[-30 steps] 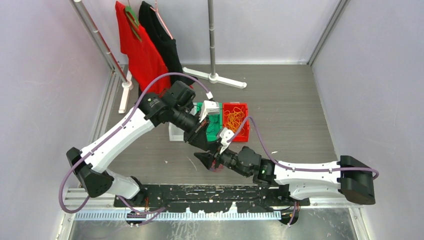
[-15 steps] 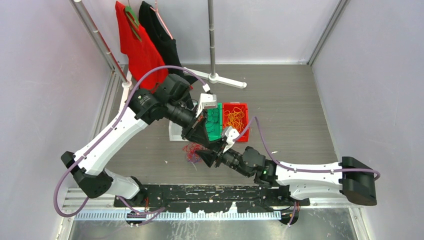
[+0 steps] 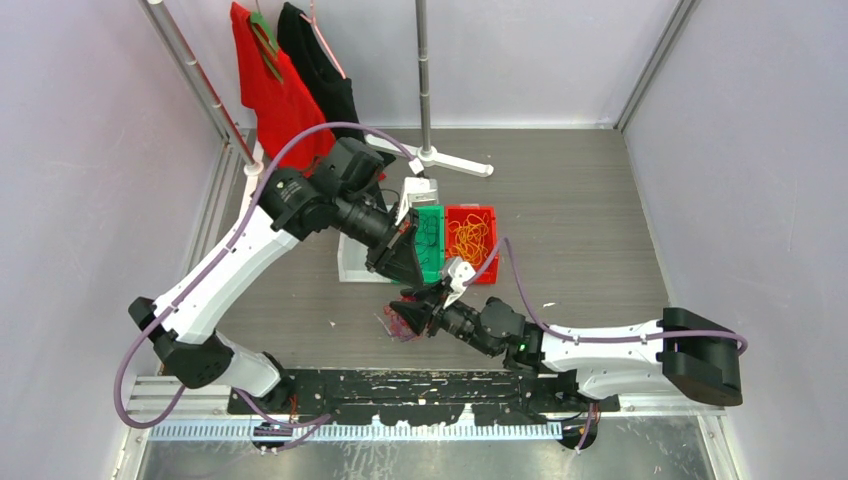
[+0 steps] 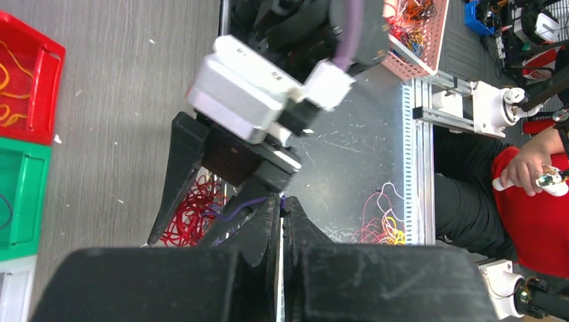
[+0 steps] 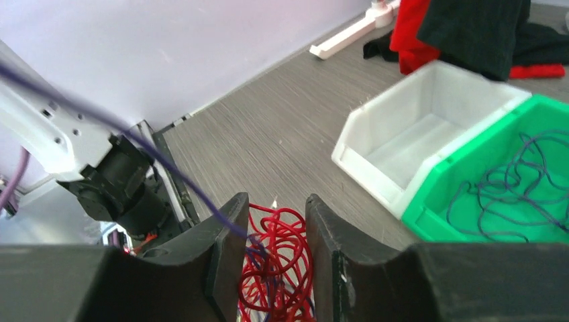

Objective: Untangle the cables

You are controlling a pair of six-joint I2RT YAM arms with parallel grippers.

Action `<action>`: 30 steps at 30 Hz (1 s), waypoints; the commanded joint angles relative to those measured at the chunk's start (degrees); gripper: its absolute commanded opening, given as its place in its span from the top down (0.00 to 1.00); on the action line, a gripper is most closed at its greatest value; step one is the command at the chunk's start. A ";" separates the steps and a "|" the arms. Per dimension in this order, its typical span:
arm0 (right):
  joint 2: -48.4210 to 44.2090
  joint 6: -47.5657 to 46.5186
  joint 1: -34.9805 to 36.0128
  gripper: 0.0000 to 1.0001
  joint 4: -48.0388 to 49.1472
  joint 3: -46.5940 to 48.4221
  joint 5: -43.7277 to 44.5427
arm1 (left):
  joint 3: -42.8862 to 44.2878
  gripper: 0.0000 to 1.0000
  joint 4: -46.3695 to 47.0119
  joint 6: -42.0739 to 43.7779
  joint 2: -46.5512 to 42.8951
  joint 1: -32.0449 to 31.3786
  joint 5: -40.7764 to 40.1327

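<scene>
A red cable wad [image 3: 393,324] with dark purple strands in it hangs above the grey table. My right gripper [image 3: 410,316] is open and straddles it; in the right wrist view the red wad [image 5: 285,258] sits between the fingers of the right gripper [image 5: 275,218]. My left gripper [image 4: 282,204] is shut on a thin purple cable [image 4: 238,206] that runs taut into the red wad [image 4: 191,213]. In the top view the left gripper [image 3: 400,270] hangs just above the right one. Orange cables [image 3: 466,238] lie in a red bin, purple ones [image 5: 516,188] in a green bin.
The red bin [image 3: 488,215], green bin [image 3: 436,212] and white bin [image 5: 429,144] stand in a row behind the grippers. A clothes stand [image 3: 430,155] with a red shirt [image 3: 280,100] and a black shirt [image 3: 325,70] is at the back left.
My left gripper has drawn back and up toward the bins, pulling the purple strand taut. My right gripper has stayed at the red wad.
</scene>
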 commanded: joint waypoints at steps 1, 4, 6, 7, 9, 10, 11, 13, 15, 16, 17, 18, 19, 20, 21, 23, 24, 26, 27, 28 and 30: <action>-0.26 2.33 -0.26 0.59 4.37 -4.11 3.37 | 5.68 1.00 0.54 -1.89 -1.66 -0.23 3.05; -0.87 4.56 -0.27 0.62 4.35 -7.72 5.16 | 8.81 1.00 0.38 -1.83 -1.57 -0.15 2.79; -1.22 6.42 -0.27 0.63 4.73 -10.04 6.18 | 11.27 1.00 -0.04 -1.41 -1.33 -0.15 2.16; -1.37 7.31 -0.26 0.63 4.62 -10.93 6.58 | 12.80 1.00 -0.18 -0.92 -1.20 -0.16 1.46; -1.53 8.46 -0.26 0.63 4.21 -12.35 7.02 | 15.96 1.00 -0.27 -0.04 -0.95 -0.08 -0.21; -1.47 8.84 -0.26 0.62 3.74 -12.89 7.16 | 17.55 1.00 -0.35 0.56 -0.84 -0.15 -1.25; -1.36 9.13 -0.28 0.62 3.06 -13.22 7.41 | 19.31 1.00 -0.29 1.14 -0.76 -0.15 -2.43; -0.79 9.85 -0.24 0.62 2.04 -13.85 7.68 | 22.69 1.00 -0.14 2.34 -0.46 -0.02 -5.27; -0.18 10.56 -0.26 0.61 1.73 -14.45 7.72 | 26.08 1.00 0.03 3.73 -0.31 -0.02 -8.22; 0.15 10.99 -0.23 0.61 1.66 -14.77 7.75 | 27.57 1.00 0.47 4.49 -0.42 -0.05 -9.62; 0.37 11.47 -0.18 0.61 1.58 -15.09 7.86 | 28.99 1.00 1.37 5.27 -0.72 -0.06 -11.43; 0.66 11.89 -0.18 0.61 1.63 -15.42 7.94 | 29.29 1.00 2.84 5.80 -1.25 -0.07 -14.16; 0.90 12.20 -0.17 0.61 1.58 -15.75 7.97 | 29.00 1.00 4.71 6.47 -2.22 -0.05 -16.01; 1.24 12.47 -0.19 0.61 1.51 -16.04 7.99 | 28.02 1.00 7.58 7.18 -3.31 -0.04 -18.30; 1.65 12.74 -0.18 0.61 1.44 -16.27 8.01 | 26.80 1.00 10.40 7.79 -4.69 0.00 -20.58; 2.38 13.35 -0.19 0.60 1.18 -16.60 7.90 | 26.55 1.00 14.00 8.90 -6.00 -0.05 -25.68; 2.84 13.68 -0.20 0.60 1.20 -16.76 7.88 | 26.87 1.00 15.01 9.64 -6.35 -0.06 -27.94; 3.82 14.23 -0.22 0.59 1.29 -16.92 7.79 | 25.92 1.00 17.94 11.71 -7.51 -0.06 -31.81; 4.37 14.45 -0.18 0.59 1.37 -16.92 7.71 | 25.06 1.00 19.80 12.72 -8.76 -0.07 -33.59; 4.86 14.66 -0.18 0.59 1.45 -16.92 7.47 | 24.28 1.00 22.08 13.51 -9.56 -0.08 -35.49; 5.86 14.92 -0.17 0.58 1.77 -16.92 7.40 | 23.15 1.00 26.99 14.86 -11.32 -0.02 -39.60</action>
